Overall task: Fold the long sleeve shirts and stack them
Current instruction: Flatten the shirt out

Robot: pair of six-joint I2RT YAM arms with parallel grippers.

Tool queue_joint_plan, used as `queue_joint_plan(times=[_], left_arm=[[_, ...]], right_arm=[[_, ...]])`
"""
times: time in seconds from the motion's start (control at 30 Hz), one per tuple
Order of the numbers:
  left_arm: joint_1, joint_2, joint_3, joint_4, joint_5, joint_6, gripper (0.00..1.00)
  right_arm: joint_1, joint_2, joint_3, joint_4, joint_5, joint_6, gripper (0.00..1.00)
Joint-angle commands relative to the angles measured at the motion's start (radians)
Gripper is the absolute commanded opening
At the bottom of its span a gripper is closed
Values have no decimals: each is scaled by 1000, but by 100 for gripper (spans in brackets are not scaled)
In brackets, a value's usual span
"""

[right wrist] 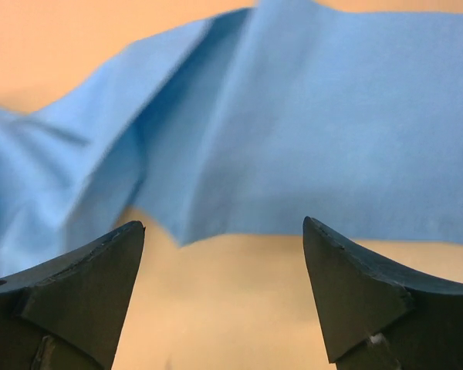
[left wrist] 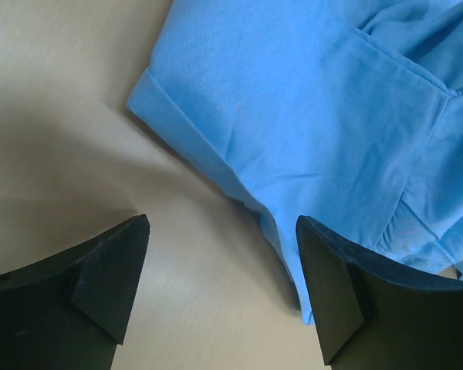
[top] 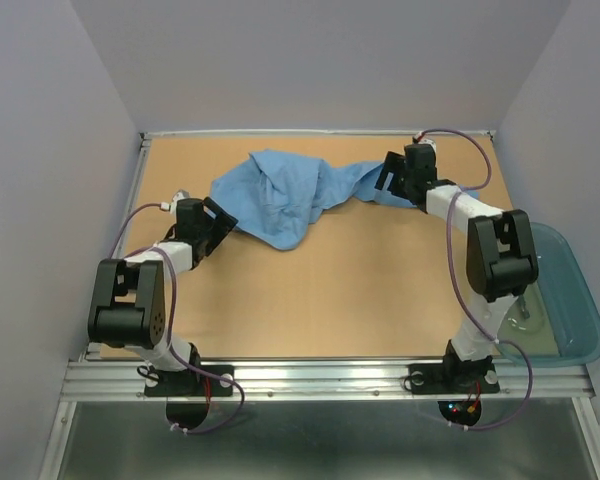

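Okay, left claw [left wrist: 224,223] was released and wide, gripping nothing, its tips over a hemmed edge of the long sleeve shirt [left wrist: 309,116]. Right claw [right wrist: 224,225] was also released, with thin smooth cloth just ahead. The shirt was light blue, woven and crumpled, lying on the far half of the tan surface [top: 330,300] between both claws. Bare board showed nearer the bases. A translucent teal tub [top: 570,300] sat off the right edge, well apart.

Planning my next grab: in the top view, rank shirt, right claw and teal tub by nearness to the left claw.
1. The shirt, just beside the left claw.
2. The right claw, across the shirt.
3. The teal tub, far right edge.
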Motion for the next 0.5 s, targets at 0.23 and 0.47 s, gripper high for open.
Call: queue_joint_plan(times=[0.23, 0.47], left_arm=[[13, 165, 177, 85, 32, -19, 46], [13, 63, 237, 30, 52, 68, 0]], right_arm=[[159, -378, -293, 43, -115, -13, 89], [189, -441, -331, 70, -170, 32, 89]])
